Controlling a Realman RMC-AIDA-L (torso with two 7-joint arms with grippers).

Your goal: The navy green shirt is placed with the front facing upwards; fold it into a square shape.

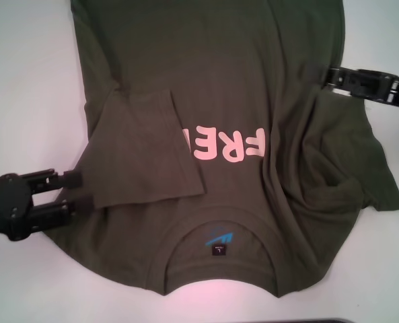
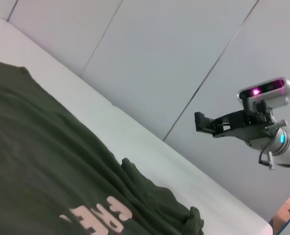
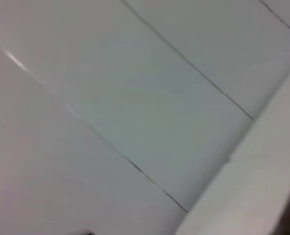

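shirt (image 1: 253,87): spread on the table (image 1: 24,81), collar nearest the robot
left gripper (image 1: 75,192): at the shirt's left edge
right gripper (image 1: 334,75): at the shirt's right edge

Open table (image 1: 24,81) both sides of shirt (image 1: 212,74) — no obstacles.

The left gripper (image 1: 78,192) reached in from the robot's left side, low and nearly level, its two dark fingers (image 1: 70,179) parted and pointing inward, one above the other in the head view. The right gripper (image 1: 334,75) came in from the opposite side, farther forward, its arm stretched sideways. In the left wrist view it (image 2: 199,122) hung raised, and its fingers were wide open.
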